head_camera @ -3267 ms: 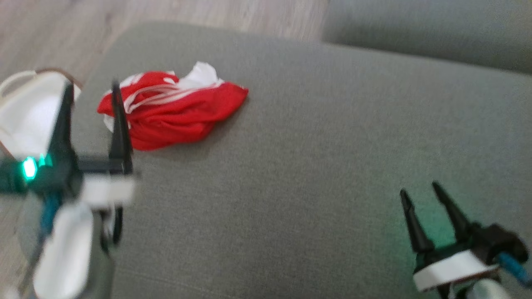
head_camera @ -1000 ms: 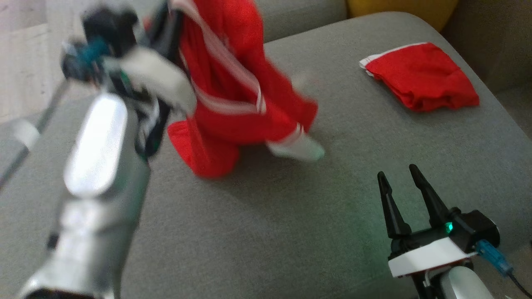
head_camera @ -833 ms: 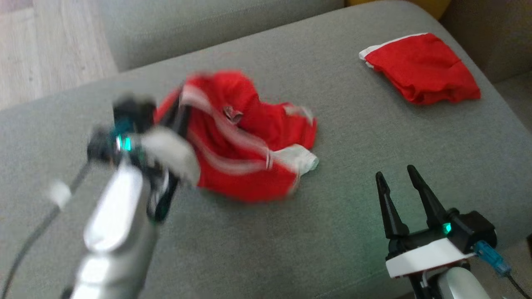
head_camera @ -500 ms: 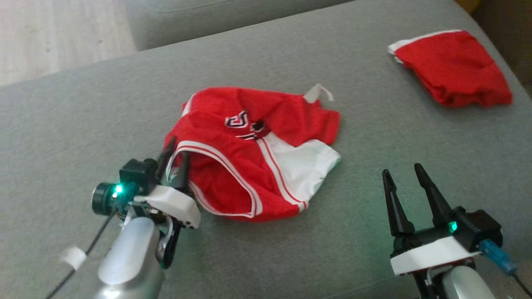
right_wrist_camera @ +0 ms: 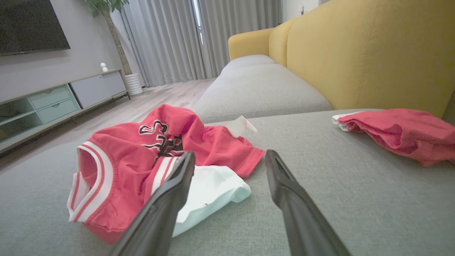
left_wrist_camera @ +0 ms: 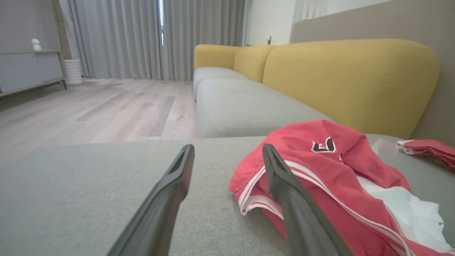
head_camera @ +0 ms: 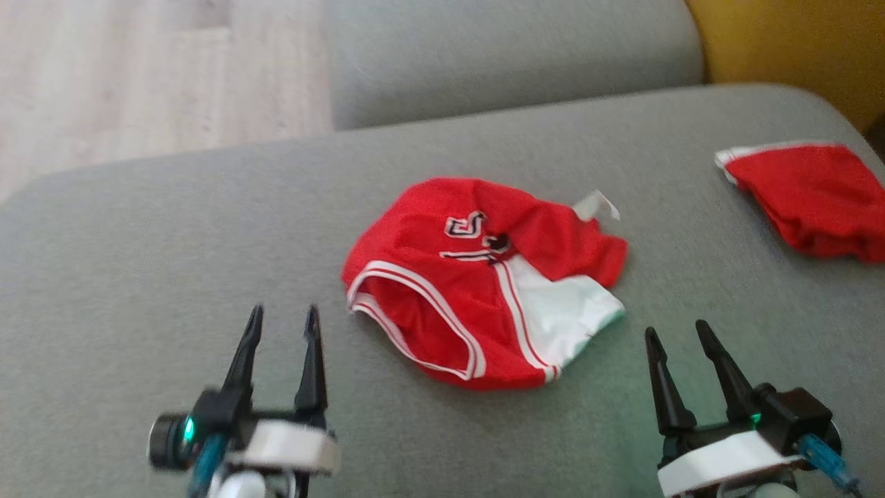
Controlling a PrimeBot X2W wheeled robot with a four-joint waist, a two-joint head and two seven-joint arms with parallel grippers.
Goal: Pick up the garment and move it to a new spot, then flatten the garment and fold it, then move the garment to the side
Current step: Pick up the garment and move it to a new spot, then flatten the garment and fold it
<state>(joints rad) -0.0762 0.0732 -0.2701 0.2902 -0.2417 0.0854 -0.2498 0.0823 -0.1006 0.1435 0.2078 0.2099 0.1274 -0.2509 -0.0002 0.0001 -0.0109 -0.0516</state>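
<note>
Evidently the release is complete: the crumpled red mesh jersey with white trim [head_camera: 442, 277] now lies free at the middle of the grey fabric sofa seat [head_camera: 173, 242]. The left gripper [head_camera: 284, 310], at its hem a moment ago, has drawn back near-left, jaws open and empty. The right gripper [head_camera: 676, 328] waits near-right, jaws open. Relocation is judged done; flattening has not started.

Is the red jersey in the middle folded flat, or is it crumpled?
Crumpled: the jersey lies bunched on the grey cushion, its armhole gaping and a white panel exposed.
</note>
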